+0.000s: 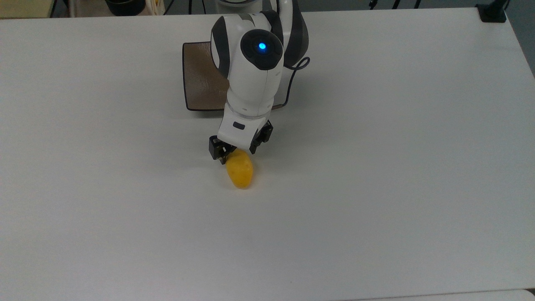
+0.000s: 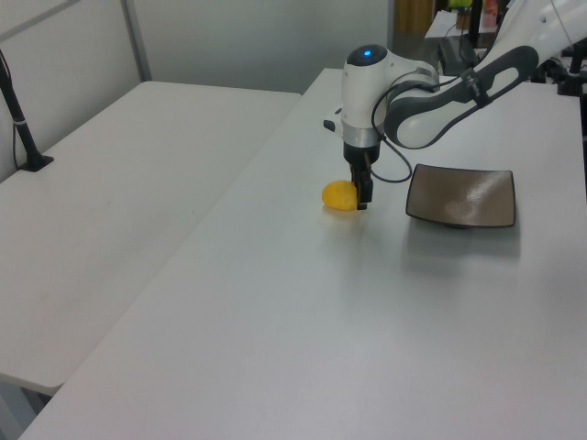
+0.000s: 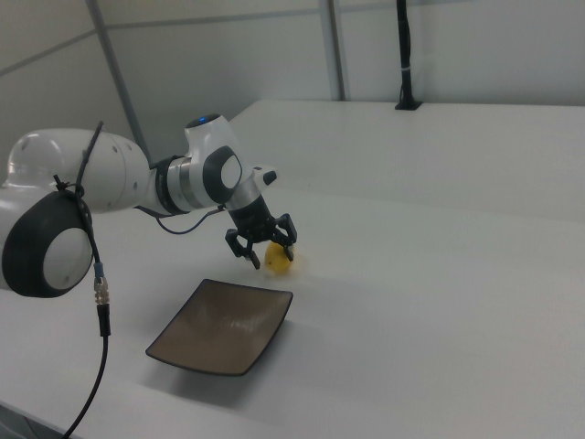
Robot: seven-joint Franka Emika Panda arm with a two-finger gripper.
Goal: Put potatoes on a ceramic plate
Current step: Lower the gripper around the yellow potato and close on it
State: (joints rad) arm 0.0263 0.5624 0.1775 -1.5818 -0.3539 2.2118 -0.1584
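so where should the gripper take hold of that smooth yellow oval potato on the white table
Across its narrow middle, from above. The smooth yellow oval potato lies flat on the white table, long axis running away from the open gripper, which straddles only its near end.
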